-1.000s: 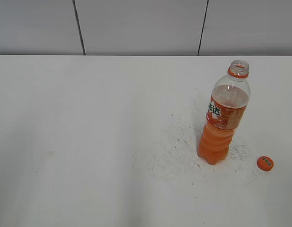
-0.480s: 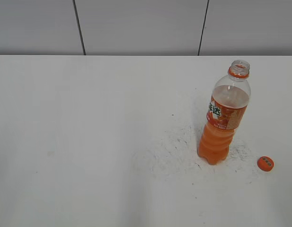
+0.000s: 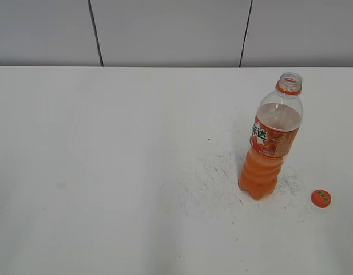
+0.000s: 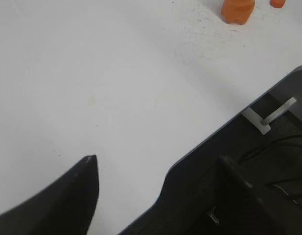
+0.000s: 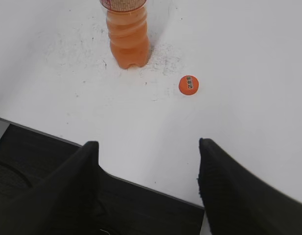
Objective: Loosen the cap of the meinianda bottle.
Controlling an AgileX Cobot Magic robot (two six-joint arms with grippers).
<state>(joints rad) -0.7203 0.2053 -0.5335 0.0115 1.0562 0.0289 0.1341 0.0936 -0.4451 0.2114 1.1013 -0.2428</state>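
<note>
The meinianda bottle (image 3: 270, 140) stands upright on the white table at the right, its mouth open with only the orange neck ring on it. The orange cap (image 3: 321, 198) lies flat on the table just right of the bottle's base. Neither gripper shows in the exterior view. The left wrist view shows my left gripper (image 4: 158, 159) open and empty over the table's near edge, with the bottle's base (image 4: 237, 11) and the cap (image 4: 277, 3) far off. My right gripper (image 5: 148, 143) is open and empty above the near edge, short of the cap (image 5: 188, 84) and the bottle (image 5: 127, 34).
The white table (image 3: 107, 172) has a scuffed, speckled patch around the bottle's base. A grey panelled wall stands behind it. The dark table edge and frame (image 4: 248, 161) with cables show below both wrist cameras.
</note>
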